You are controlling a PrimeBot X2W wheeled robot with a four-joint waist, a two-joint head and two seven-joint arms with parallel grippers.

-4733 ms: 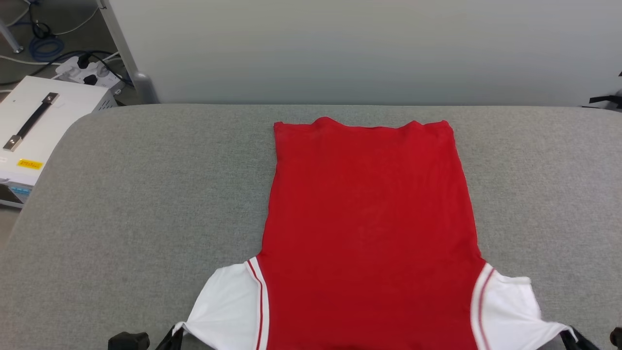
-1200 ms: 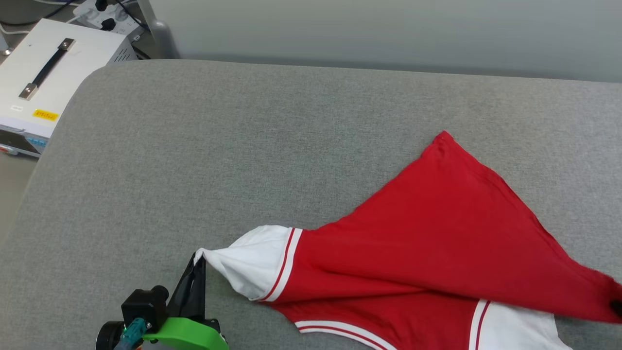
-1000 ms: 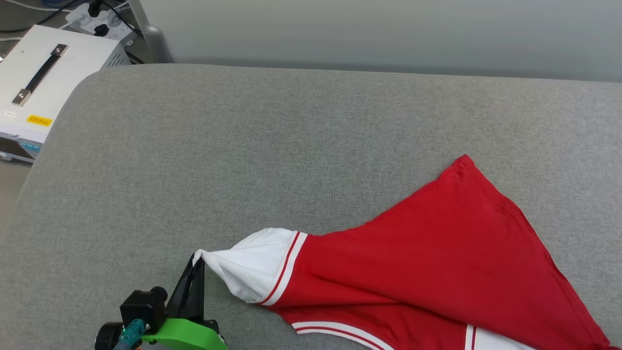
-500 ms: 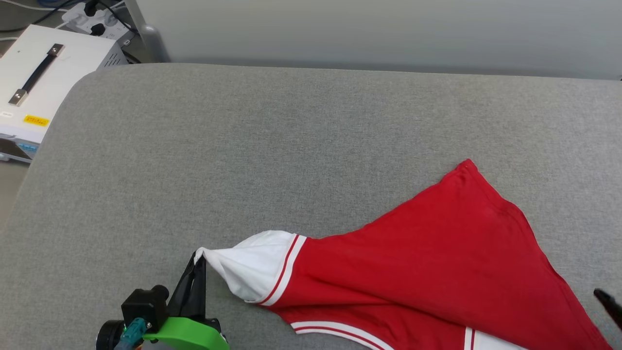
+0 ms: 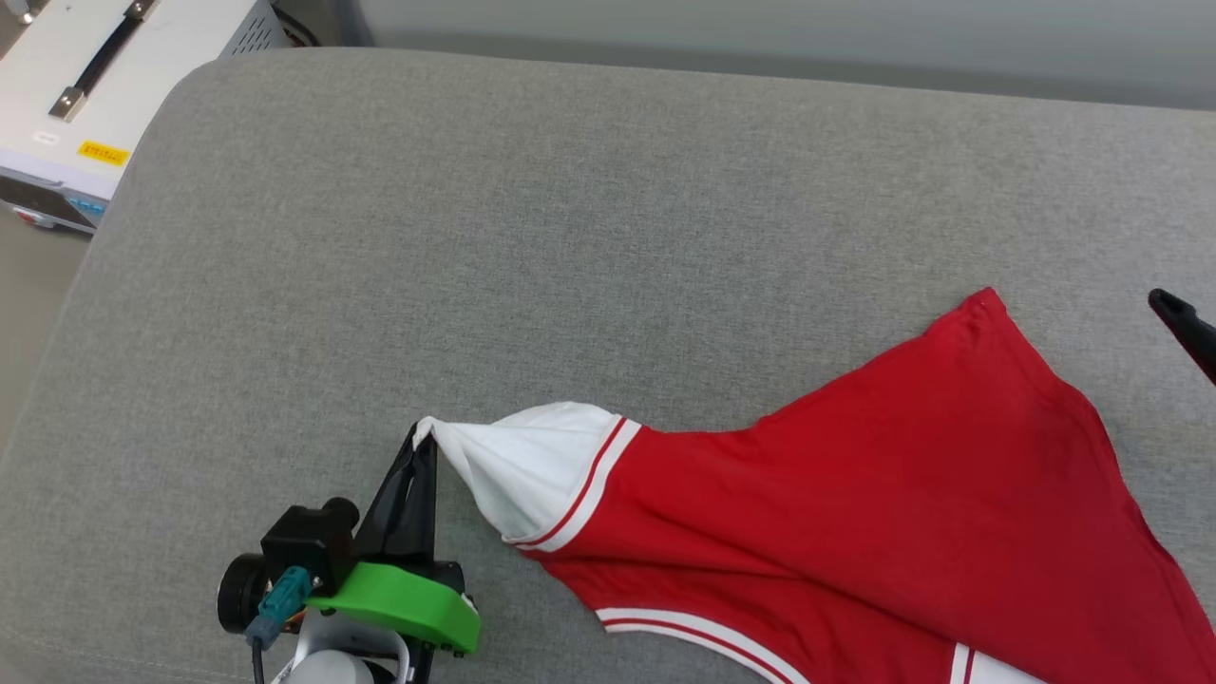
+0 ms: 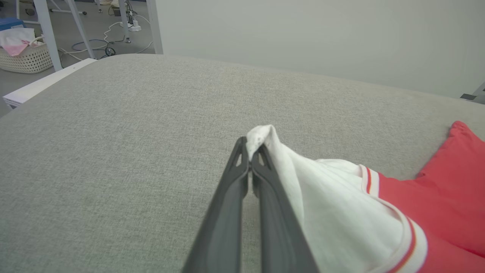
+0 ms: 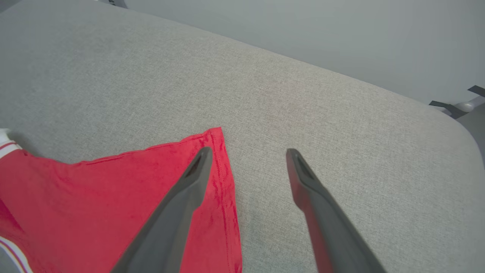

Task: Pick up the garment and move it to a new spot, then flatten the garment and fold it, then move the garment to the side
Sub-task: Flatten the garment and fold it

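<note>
Pinching the jersey (image 5: 855,494) by its white sleeve tip, the left gripper (image 5: 425,442) squeezes tight; the right gripper (image 7: 246,151) hangs spread wide above a red corner.

In the head view, garment (image 5: 855,494) cropped by the bottom and right edges from 4 to 5 o'clock; right hand (image 5: 1183,323) cut at 3 o'clock to one dark fingertip; left hand (image 5: 423,442) losing its wrist off the bottom at 7 o'clock. Very tip of the white sleeve (image 5: 532,465) buried between that hand's closed fingers (image 6: 225,212). At 11 o'clock, white box (image 5: 104,85) clipped by the frame, yellow label (image 5: 103,152) too small to read.
</note>
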